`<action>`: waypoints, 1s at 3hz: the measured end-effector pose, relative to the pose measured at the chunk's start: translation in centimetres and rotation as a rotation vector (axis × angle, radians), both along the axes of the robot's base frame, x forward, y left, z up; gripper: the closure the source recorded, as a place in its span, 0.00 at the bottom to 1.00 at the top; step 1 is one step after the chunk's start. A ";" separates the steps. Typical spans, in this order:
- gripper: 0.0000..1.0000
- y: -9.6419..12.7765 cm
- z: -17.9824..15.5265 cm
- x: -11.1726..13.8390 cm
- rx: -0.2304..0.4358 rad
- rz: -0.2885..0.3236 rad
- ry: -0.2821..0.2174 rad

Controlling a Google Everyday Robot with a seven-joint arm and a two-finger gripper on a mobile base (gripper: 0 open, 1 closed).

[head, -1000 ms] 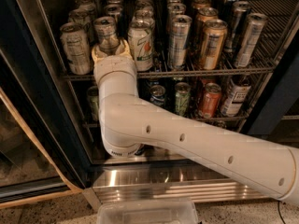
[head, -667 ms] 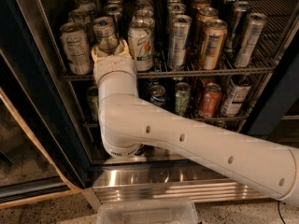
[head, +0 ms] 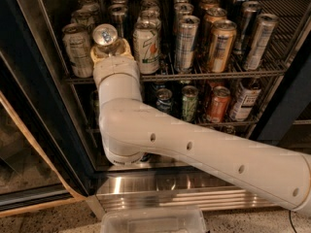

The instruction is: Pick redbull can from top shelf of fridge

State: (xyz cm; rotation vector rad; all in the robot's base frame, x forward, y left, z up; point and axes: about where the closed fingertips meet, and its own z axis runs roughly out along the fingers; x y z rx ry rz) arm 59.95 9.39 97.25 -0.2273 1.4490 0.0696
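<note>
White arm (head: 194,149) reaches up to the top shelf (head: 233,74), gripper (head: 111,51) clasping the redbull can (head: 105,36).

The top shelf (head: 218,75) is a chrome wire rack running the width of the fridge (head: 29,106), with its front rail just below the gripper (head: 111,47). The gripper reaches in at the left end of the rack and is closed around the redbull can (head: 105,34). The can's base is hidden behind the wrist, so I can't tell if it rests on the rods.

Just left of the gripper stands a white can with black text (head: 77,50). Just right of it stands a white can with a green-red logo (head: 146,47). Farther right along the rail come a tall silver can (head: 186,42), a gold can (head: 221,45) and, well apart from the gripper, a slim silver can (head: 260,41) leaning slightly. More cans stand in rows behind.
</note>
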 end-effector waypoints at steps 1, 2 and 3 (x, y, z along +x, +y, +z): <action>1.00 0.3 0.7 -0.6 0.004 0.010 -0.014; 1.00 0.7 1.7 -1.6 0.005 0.023 -0.035; 1.00 0.5 2.1 -2.3 0.005 0.027 -0.035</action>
